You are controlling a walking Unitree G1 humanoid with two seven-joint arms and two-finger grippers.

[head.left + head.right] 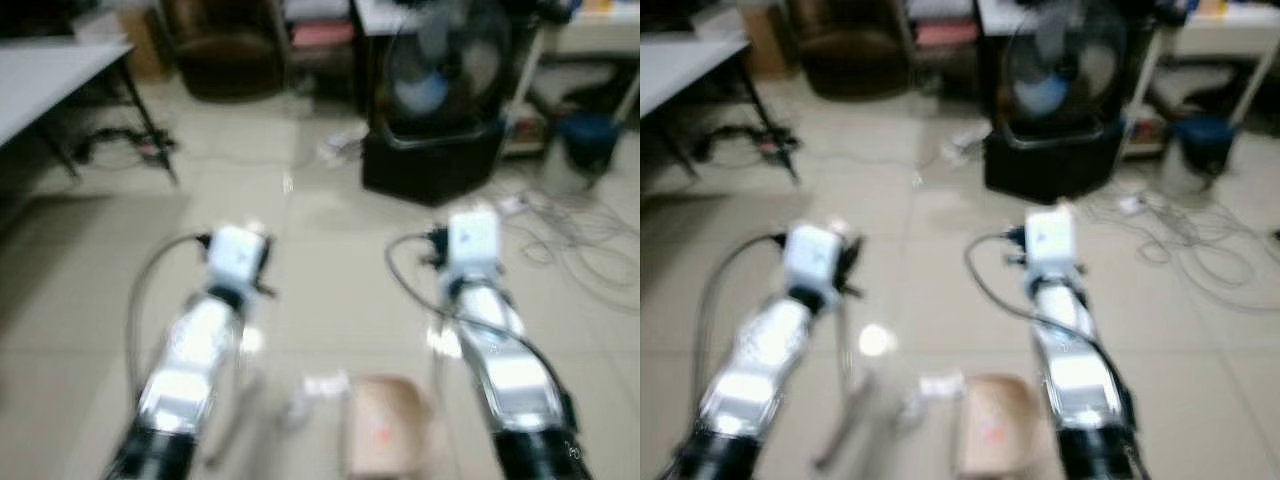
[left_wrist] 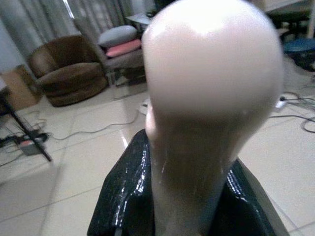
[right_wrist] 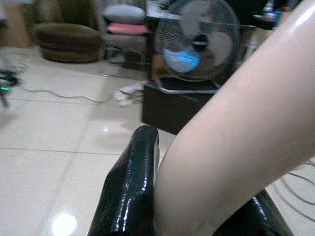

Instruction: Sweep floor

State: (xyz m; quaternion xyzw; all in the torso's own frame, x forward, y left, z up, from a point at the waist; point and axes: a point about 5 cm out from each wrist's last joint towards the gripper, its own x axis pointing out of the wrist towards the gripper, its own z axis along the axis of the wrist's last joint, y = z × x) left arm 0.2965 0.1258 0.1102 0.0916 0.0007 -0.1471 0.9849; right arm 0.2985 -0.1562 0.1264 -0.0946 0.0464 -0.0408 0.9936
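Observation:
My left gripper (image 2: 184, 196) is shut on a pale, rounded handle end (image 2: 211, 88), gripped between its black fingers (image 2: 123, 196). A thin stick (image 1: 232, 420) runs down to the floor below the left arm (image 1: 190, 360). Likewise, my right gripper (image 3: 197, 206) is shut on a pale handle (image 3: 246, 128) that crosses its fingers (image 3: 130, 187) at a slant. A tan dustpan (image 1: 385, 430) rests on the tiled floor between the arms, beside the right arm (image 1: 500, 350). White paper scraps (image 1: 322, 385) lie just to its left. The head views are blurred.
A standing fan (image 1: 440, 60) on a black box (image 1: 430, 160) is ahead. Loose cables (image 1: 580, 250) sprawl on the floor at right, near a blue bin (image 1: 588, 135). A white table (image 1: 50, 70) stands at left, and a brown armchair (image 1: 225, 50) behind.

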